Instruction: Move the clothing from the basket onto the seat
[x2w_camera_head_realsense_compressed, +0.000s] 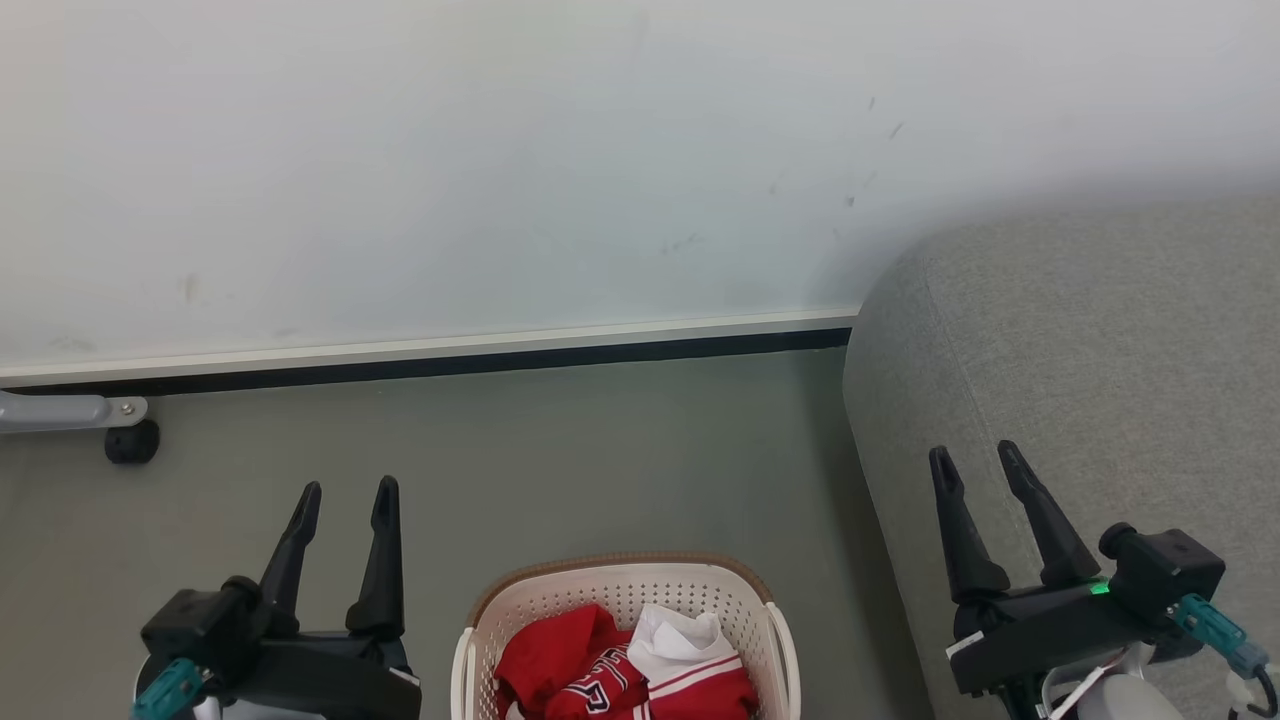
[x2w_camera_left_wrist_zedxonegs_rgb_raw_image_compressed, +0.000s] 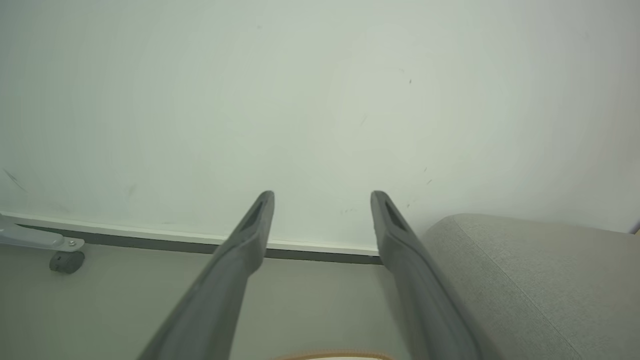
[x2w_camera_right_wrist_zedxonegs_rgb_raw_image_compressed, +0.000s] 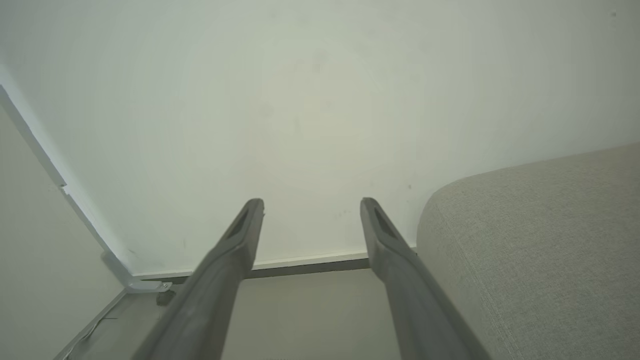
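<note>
Both arms are up and waiting here. The left gripper (x2w_camera_head_realsense_compressed: 348, 488) hangs to the left of the basket (x2w_camera_head_realsense_compressed: 620, 563), fingers spread with nothing between them. The right gripper (x2w_camera_head_realsense_compressed: 974, 452) sits off to the basket's right, in front of the seat (x2w_camera_head_realsense_compressed: 1100, 350), fingers likewise parted and empty. The clothing (x2w_camera_head_realsense_compressed: 560, 655) is down in the basket — a rumpled red heap, with a white lining (x2w_camera_head_realsense_compressed: 685, 628) folded up on top and striped trim (x2w_camera_head_realsense_compressed: 700, 672) just below it. None of it is on the seat as far as the head view shows.

My read on the handling: this is light, floppy fabric, probably a bit slick. It will likely sag and trail from whatever point gets pinched, and one piece could drag the other along. The best hold looks like a raised fold — the red bunch at the heap's left or the white ridge — pinched deep enough to gather a few layers, then lifted high to clear the basket's rim.
</note>
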